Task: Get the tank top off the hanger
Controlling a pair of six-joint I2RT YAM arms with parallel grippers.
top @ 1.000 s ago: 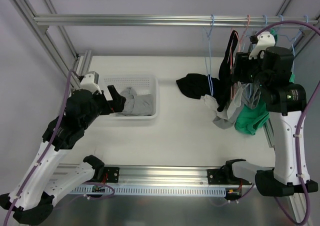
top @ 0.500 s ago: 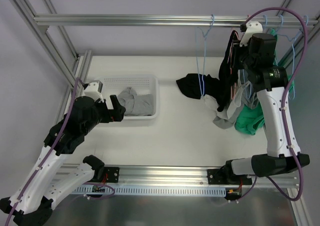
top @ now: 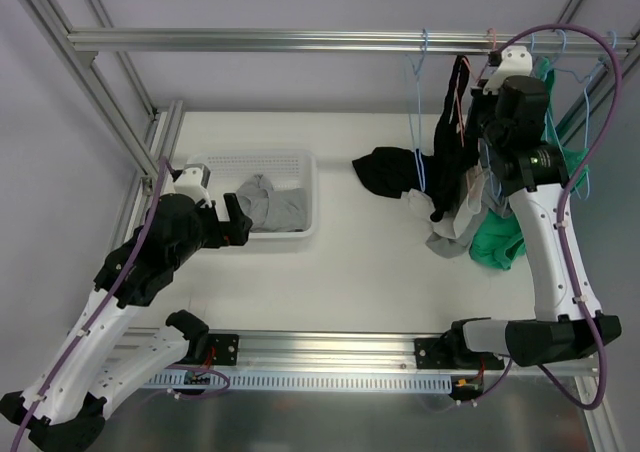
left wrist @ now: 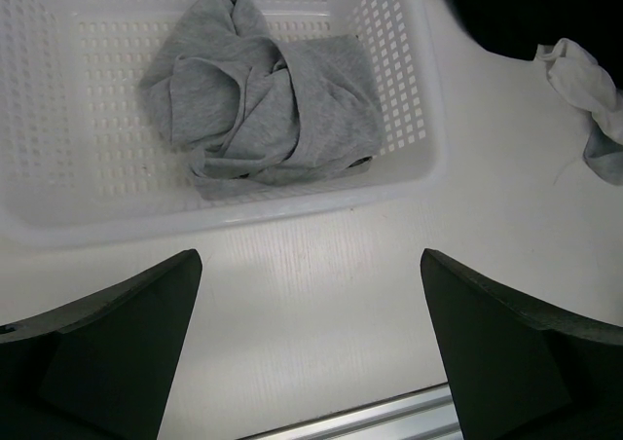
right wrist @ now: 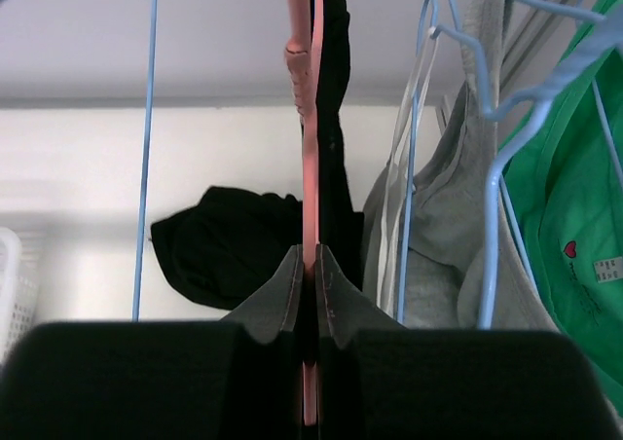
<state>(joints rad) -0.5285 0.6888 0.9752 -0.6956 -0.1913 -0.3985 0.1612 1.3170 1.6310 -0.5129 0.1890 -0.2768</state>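
I saw a salmon-pink hanger (right wrist: pixel 310 119) carrying a plain black tank top (right wrist: pixel 336 90). The other hangers (right wrist: pixel 146 119) were pale blue. One bore a grey top (right wrist: pixel 458 236), another a green shirt (right wrist: pixel 569 167) with a tiny red heart and a white label. A black heap (top: pixel 385 169) lay on the white bench (left wrist: pixel 321 294), near a white-and-grey rag (left wrist: pixel 584 80). The basket (left wrist: pixel 414 119) was white, pierced with a regular grid of holes, and held a heather-grey garment (left wrist: pixel 273 109). The left pincer (left wrist: pixel 310 257) and right pincer (right wrist: pixel 308 260) were matt black, and the cables (top: pixel 560 29) were purple.
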